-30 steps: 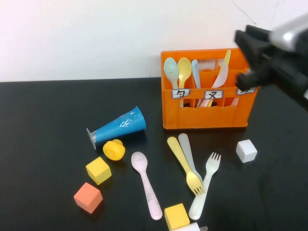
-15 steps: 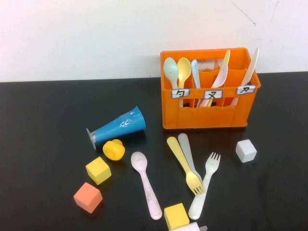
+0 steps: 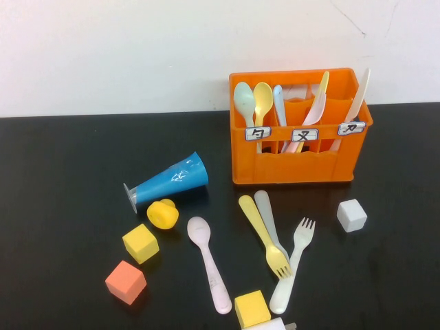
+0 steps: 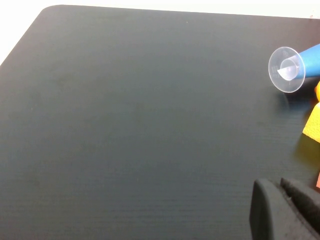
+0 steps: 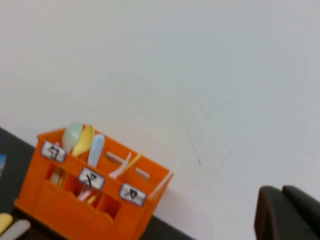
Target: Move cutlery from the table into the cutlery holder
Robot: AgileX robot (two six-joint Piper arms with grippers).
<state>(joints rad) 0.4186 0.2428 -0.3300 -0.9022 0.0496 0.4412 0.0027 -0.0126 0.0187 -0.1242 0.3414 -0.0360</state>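
Hands both empty: left hand over bare table, right hand aloft, both closed.

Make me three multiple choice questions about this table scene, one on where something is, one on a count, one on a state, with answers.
1. Where does the white cube sit?
A. in front of the orange cutlery holder's right end
B. inside the holder
C. beside the blue cup
2. How many yellow cubes lie on the table?
A. one
B. two
C. four
3. How is the blue cup resting?
A. upright
B. upside down
C. on its side

Answers:
1 A, it rests on the black tabletop just in front of that end.
2 B, one by the pink spoon, one at the front edge.
3 C, its clear base faces sideways.

Both tools show only in their wrist views: left tool, right tool.
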